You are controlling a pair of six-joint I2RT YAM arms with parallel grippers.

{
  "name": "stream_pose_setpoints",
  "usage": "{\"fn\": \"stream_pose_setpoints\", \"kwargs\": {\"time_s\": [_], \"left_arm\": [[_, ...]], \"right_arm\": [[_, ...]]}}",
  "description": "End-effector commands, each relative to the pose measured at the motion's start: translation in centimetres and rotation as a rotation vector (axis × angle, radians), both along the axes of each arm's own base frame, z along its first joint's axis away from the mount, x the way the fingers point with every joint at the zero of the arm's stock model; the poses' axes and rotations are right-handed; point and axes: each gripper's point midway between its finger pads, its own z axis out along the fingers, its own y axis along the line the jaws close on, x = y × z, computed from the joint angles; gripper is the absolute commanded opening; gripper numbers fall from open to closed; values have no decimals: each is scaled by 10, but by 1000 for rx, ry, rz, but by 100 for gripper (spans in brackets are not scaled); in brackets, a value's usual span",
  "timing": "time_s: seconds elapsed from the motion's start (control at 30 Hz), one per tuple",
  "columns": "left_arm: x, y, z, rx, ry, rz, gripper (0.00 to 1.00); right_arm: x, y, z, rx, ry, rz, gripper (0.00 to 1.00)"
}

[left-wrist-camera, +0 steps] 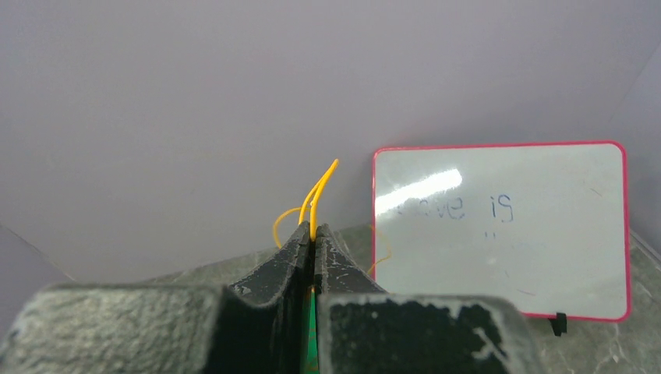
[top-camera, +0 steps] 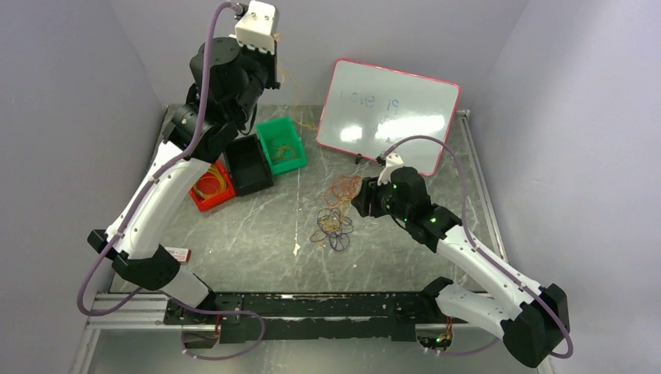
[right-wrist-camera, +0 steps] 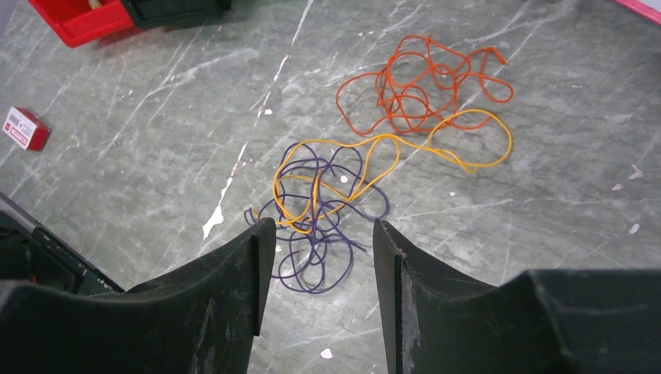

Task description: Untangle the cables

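The cables lie in a loose heap mid-table: an orange tangle point(right-wrist-camera: 425, 86), a yellow loop point(right-wrist-camera: 390, 148) and a dark purple coil point(right-wrist-camera: 319, 234), the yellow one threaded through the purple. From above the heap point(top-camera: 334, 226) sits just left of my right gripper point(top-camera: 360, 204). My right gripper point(right-wrist-camera: 319, 234) hovers behind and to the right of the purple coil, open, with nothing between its fingers. My left gripper point(left-wrist-camera: 314, 230) is raised high at the back left, shut on a thin yellow cable point(left-wrist-camera: 319, 187) that sticks out past its tips.
A green bin point(top-camera: 281, 146), a black bin point(top-camera: 248, 164) and a red bin point(top-camera: 210, 187) holding coiled strands stand at the back left. A pink-framed whiteboard point(top-camera: 387, 117) leans at the back. A small red box point(top-camera: 178, 254) lies near the left arm's base.
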Motion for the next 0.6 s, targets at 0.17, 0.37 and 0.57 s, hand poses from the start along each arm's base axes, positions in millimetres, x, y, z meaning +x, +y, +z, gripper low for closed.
{"fn": "stream_pose_setpoints", "kwargs": {"time_s": [0.17, 0.37, 0.57], "left_arm": [[24, 6, 25, -26, -82, -11, 7], [50, 12, 2, 3, -47, 10, 7], [63, 25, -14, -9, -21, 26, 7]], "right_arm": [[5, -6, 16, -8, -74, -18, 55], [1, 8, 5, 46, -36, 23, 55], [1, 9, 4, 41, -40, 35, 55]]}}
